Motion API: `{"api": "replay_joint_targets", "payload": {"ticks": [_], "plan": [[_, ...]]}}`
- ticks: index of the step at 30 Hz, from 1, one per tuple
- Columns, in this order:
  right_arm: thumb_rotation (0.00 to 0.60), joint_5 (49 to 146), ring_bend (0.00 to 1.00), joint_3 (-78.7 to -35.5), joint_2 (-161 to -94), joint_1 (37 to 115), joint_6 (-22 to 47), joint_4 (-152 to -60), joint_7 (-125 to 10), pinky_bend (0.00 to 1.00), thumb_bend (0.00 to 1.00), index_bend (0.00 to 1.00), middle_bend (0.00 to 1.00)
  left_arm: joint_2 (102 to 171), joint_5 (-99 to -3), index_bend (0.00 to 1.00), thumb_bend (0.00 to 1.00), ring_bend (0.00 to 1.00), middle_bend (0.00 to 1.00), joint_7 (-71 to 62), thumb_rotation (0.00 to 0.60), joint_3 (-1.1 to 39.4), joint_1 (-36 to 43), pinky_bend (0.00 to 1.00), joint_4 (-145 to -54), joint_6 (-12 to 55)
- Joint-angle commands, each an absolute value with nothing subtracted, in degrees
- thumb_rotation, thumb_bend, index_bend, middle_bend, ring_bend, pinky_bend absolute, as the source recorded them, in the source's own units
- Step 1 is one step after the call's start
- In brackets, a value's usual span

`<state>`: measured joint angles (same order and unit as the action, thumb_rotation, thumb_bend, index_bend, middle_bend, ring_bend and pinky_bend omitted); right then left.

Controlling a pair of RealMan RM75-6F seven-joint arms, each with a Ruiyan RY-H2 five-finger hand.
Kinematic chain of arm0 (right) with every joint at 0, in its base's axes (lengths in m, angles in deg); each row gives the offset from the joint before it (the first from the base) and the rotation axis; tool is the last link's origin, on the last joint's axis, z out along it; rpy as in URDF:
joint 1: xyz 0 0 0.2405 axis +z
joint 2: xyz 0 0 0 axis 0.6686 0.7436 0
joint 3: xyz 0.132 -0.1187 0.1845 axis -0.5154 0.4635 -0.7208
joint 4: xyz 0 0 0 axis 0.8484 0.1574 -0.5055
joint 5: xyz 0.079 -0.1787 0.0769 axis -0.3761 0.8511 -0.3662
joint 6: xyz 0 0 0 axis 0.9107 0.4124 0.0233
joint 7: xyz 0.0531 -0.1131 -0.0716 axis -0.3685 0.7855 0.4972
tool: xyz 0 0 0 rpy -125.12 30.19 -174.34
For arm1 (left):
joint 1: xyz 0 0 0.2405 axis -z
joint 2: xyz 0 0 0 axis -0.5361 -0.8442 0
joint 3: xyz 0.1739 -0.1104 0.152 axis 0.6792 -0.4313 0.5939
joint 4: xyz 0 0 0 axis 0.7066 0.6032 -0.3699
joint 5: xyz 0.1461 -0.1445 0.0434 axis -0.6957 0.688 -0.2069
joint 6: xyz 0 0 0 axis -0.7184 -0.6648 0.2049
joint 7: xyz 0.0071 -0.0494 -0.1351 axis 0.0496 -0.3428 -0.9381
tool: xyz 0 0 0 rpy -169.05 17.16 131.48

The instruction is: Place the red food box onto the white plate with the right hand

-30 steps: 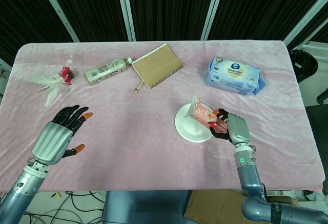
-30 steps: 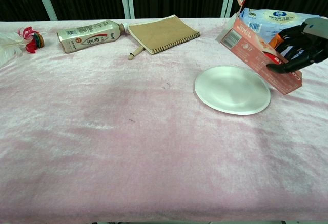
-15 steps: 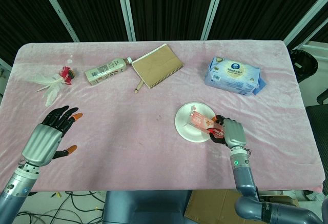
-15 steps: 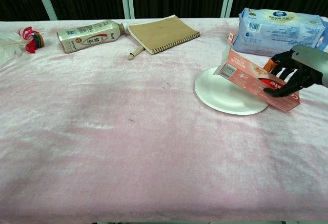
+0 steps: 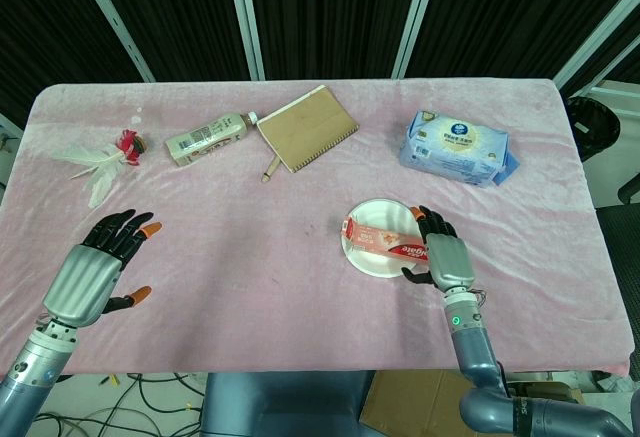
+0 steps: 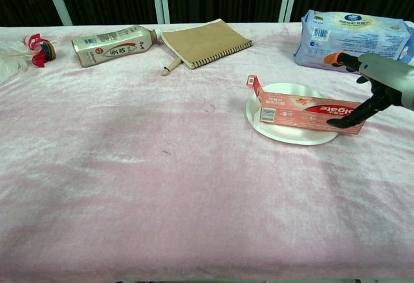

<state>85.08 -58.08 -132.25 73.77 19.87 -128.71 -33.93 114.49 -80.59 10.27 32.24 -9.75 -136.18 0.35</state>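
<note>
The red food box [image 5: 380, 240] [image 6: 307, 113] lies flat across the white plate [image 5: 372, 263] [image 6: 284, 92], its open flap at the left end. My right hand [image 5: 445, 257] [image 6: 381, 82] is at the box's right end with its fingers spread apart. One dark finger [image 6: 346, 118] is just clear of the box's front right corner; the others are lifted off it. My left hand [image 5: 95, 269] hovers over the near left of the table, fingers apart and empty. The chest view does not show it.
A blue wipes pack [image 5: 458, 147] [image 6: 352, 33] lies just behind the plate and hand. Further back left are a brown notebook [image 5: 307, 127], a pen [image 5: 271, 168] and a lying drink bottle [image 5: 205, 139]. A feather toy [image 5: 100, 162] is at the far left.
The right hand lowered the tilted box until it lay flat on the plate, then spread its fingers off it. The left hand moved slightly to the left.
</note>
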Motion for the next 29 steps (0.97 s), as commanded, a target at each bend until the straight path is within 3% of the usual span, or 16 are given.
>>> {"api": "replay_joint_targets", "payload": {"ticks": [1, 6, 12, 19, 23, 29], "plan": [[0.600, 87.4, 0.00, -57.2, -130.3, 72.7, 20.5, -131.0, -34.4, 0.10, 0.16, 0.00, 0.00, 114.8, -81.1, 0.14, 0.00, 0.06, 0.09, 10.2, 0.600, 32.2, -10.5, 0.13, -136.2, 0.4], [0.600, 95.8, 0.00, -52.6, -123.0, 69.3, 23.2, -135.2, -35.0, 0.10, 0.16, 0.00, 0.00, 115.1, -81.8, 0.12, 0.00, 0.03, 0.06, 10.4, 0.600, 32.9, -12.5, 0.08, -135.2, -0.1], [0.600, 106.0, 0.00, -45.9, -113.1, 62.6, 29.0, -137.2, -38.8, 0.08, 0.14, 0.00, 0.00, 115.9, -83.3, 0.02, 0.00, 0.00, 0.00, 10.5, 0.600, 34.7, -15.7, 0.00, -132.3, -1.4], [0.600, 116.1, 0.00, -38.0, -104.5, 51.1, 41.2, -130.5, -44.7, 0.07, 0.13, 0.00, 0.00, 118.2, -82.2, 0.00, 0.00, 0.00, 0.00, 8.2, 0.600, 36.1, -22.7, 0.00, -125.4, -7.1], [0.600, 119.1, 0.00, -38.4, -104.2, 48.3, 45.0, -126.9, -47.2, 0.07, 0.13, 0.00, 0.00, 120.0, -82.9, 0.00, 0.00, 0.00, 0.00, 7.4, 0.600, 34.9, -24.5, 0.00, -122.3, -9.6], [0.600, 120.0, 0.00, -39.4, -104.9, 46.9, 44.4, -125.9, -47.8, 0.07, 0.13, 0.00, 0.00, 120.4, -82.3, 0.00, 0.00, 0.00, 0.00, 6.4, 0.600, 33.7, -24.9, 0.00, -123.5, -8.0]]}}
